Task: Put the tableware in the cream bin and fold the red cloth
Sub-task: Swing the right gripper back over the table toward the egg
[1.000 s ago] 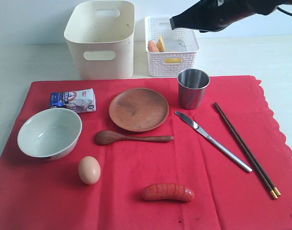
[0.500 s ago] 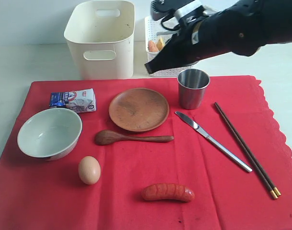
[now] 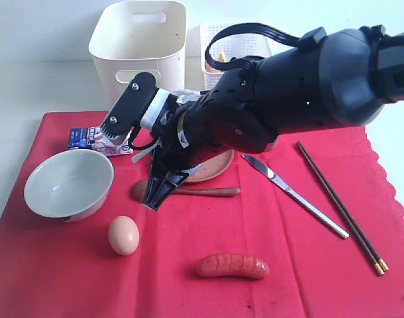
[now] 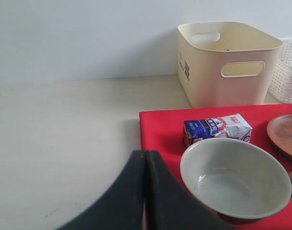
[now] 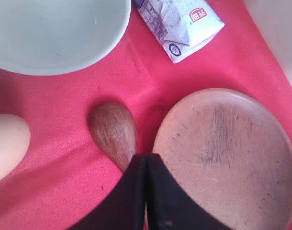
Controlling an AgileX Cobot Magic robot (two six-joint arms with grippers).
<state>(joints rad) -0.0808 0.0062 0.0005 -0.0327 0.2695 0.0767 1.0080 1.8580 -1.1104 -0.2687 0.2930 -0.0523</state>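
Observation:
The red cloth point(image 3: 189, 285) covers the table front. On it lie the pale bowl point(image 3: 68, 184), wooden spoon point(image 3: 212, 192), wooden plate point(image 3: 215, 167) partly under the arm, steel knife point(image 3: 295, 195) and dark chopsticks point(image 3: 341, 207). The arm hides the cup. My right gripper point(image 3: 152, 202) is shut and empty, its tip just over the spoon point(image 5: 113, 132) beside the plate point(image 5: 227, 153). My left gripper point(image 4: 145, 153) is shut and empty, raised over the bare table by the cloth's edge point(image 4: 160, 129) near the bowl point(image 4: 234, 177). The cream bin point(image 3: 141, 50) stands behind the cloth.
An egg point(image 3: 124, 234), a sausage point(image 3: 232, 265) and a blue-white packet point(image 3: 89, 138) lie on the cloth. A white lattice basket point(image 3: 218, 36) stands right of the bin, mostly behind the arm. Bare pale table point(image 4: 64, 143) stretches beyond the cloth's edge.
My right arm has swung from over the white basket forward and down to the spoon, staying shut. It now covers the cup and part of the plate.

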